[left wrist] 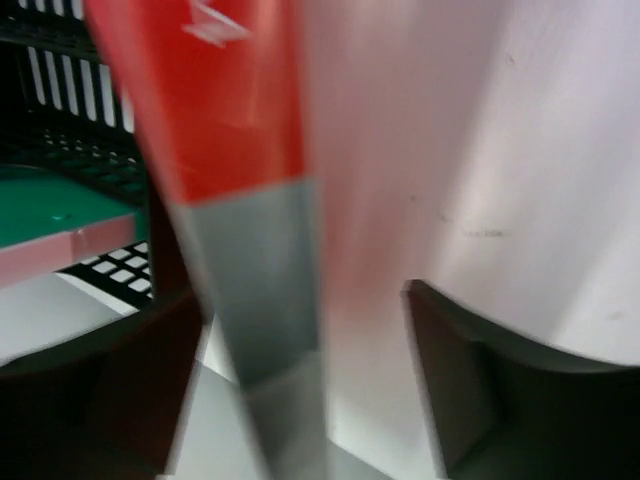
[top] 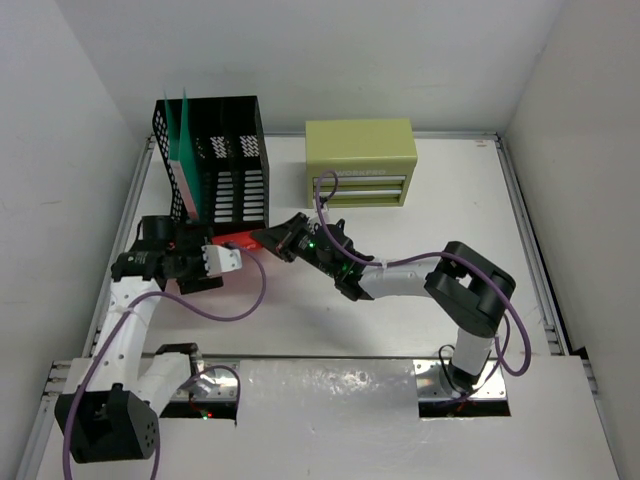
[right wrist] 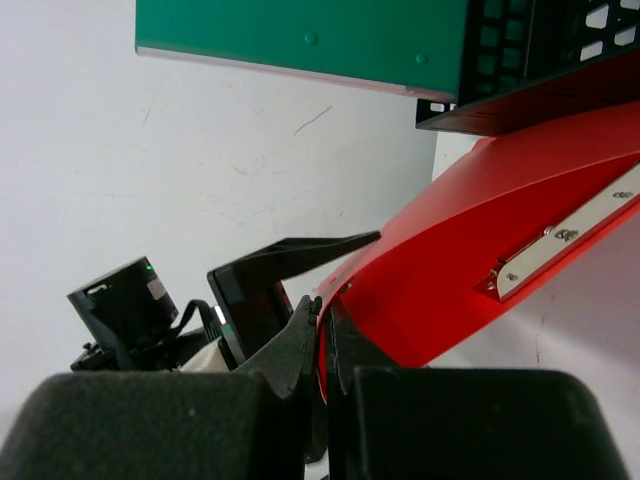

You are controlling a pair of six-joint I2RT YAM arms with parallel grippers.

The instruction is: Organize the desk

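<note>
Right tool [right wrist: 322, 312]: clamped on red plastic folder [right wrist: 470, 270], at its edge
Left tool [left wrist: 300, 300]: straddles folder — grip blurred, cannot tell

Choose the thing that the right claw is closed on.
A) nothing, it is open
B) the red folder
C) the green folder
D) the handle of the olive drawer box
B: in the right wrist view the right claw pinches the edge of the red folder, while the green folder sits apart in the black rack.
</note>
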